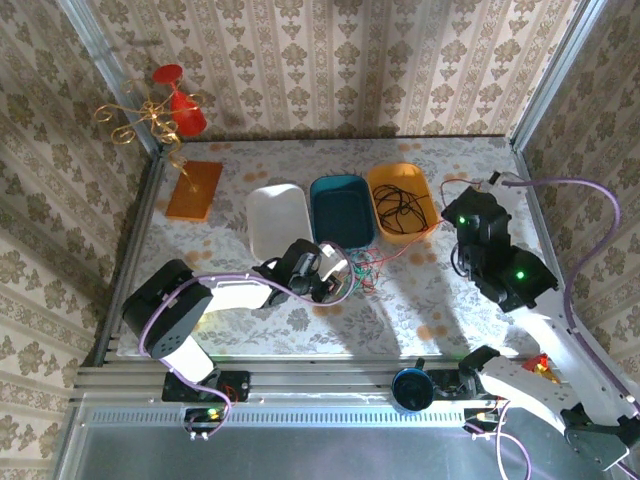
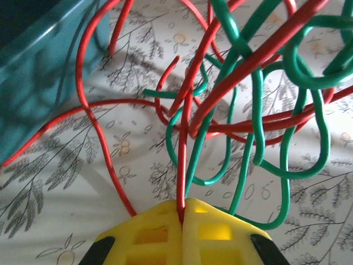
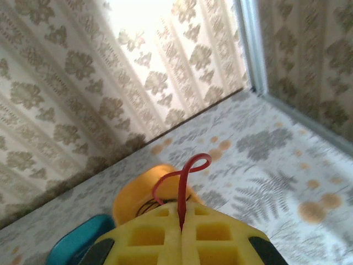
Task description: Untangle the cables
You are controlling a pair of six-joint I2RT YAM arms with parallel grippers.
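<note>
A tangle of red and green cables (image 1: pixel 366 262) lies on the table in front of the teal tray. My left gripper (image 1: pixel 336 282) is at the tangle's left side. In the left wrist view its yellow fingers (image 2: pixel 182 208) are shut on one red cable (image 2: pixel 185 143), with green cables (image 2: pixel 259 116) looped around it. My right gripper (image 1: pixel 463 213) is raised beside the orange tray. It is shut (image 3: pixel 182 216) on another stretch of red cable, which curls into a small loop (image 3: pixel 190 164) above the fingertips. A black cable (image 1: pixel 400 207) lies coiled in the orange tray.
Three trays stand in a row at the back: white (image 1: pixel 277 222), teal (image 1: pixel 342 190) and orange (image 1: pixel 385 178). The teal tray's wall (image 2: pixel 33 83) is close to the left gripper. An orange board (image 1: pixel 194 189) and a red and gold ornament (image 1: pixel 165 108) sit at the far left corner.
</note>
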